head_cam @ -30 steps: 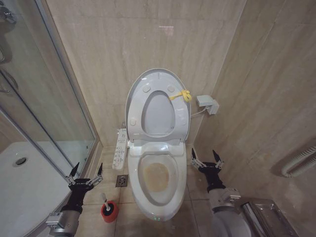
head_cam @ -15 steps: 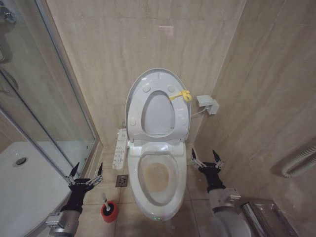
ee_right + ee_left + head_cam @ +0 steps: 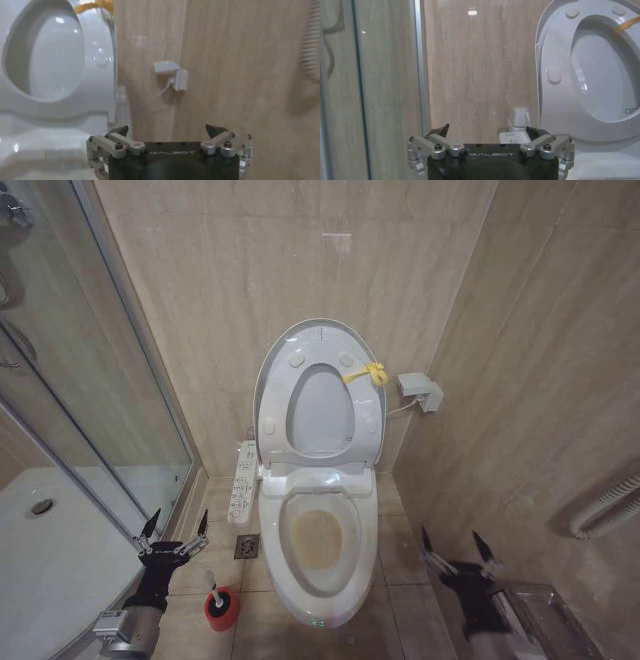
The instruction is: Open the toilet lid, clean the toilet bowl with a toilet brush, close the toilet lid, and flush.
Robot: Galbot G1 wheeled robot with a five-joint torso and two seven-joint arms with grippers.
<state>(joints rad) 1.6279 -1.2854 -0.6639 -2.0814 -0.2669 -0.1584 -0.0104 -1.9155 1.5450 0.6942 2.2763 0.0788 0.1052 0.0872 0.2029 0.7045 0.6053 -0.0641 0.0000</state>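
White lid: the toilet lid (image 3: 320, 345) is already up, leaning back against the tiled wall in the upper middle of the head view, yellow ribbon (image 3: 368, 373) on its right edge. So I'd call step one done.
Seat: the ring seat (image 3: 321, 412) is up too, resting against the lid.
Bowl: the toilet bowl (image 3: 319, 542) sits lower centre of the frame, wide open, and the brownish stain inside is plainly there. No scrubbing to show for it as far as I can see.
Brush: the toilet brush (image 3: 213, 587) stands in its red holder (image 3: 222, 607) on the floor, lower left, just beside the bowl's left flank. Nobody's holding it.
Left hand: the left hand (image 3: 173, 529) hovers lower left of the frame, just above the brush, fingers spread and empty. It's the closer one to the brush, so I'd guess it does the pickup.
Right hand: the right hand (image 3: 455, 550) is low on the right, beside the bowl and near the tiled side wall, fingers also spread with nothing in them.
Done so far: lid open, that's it.
Left to do: grab brush, scrub bowl, put brush back, close lid, flush. Roughly a quarter in, I reckon.
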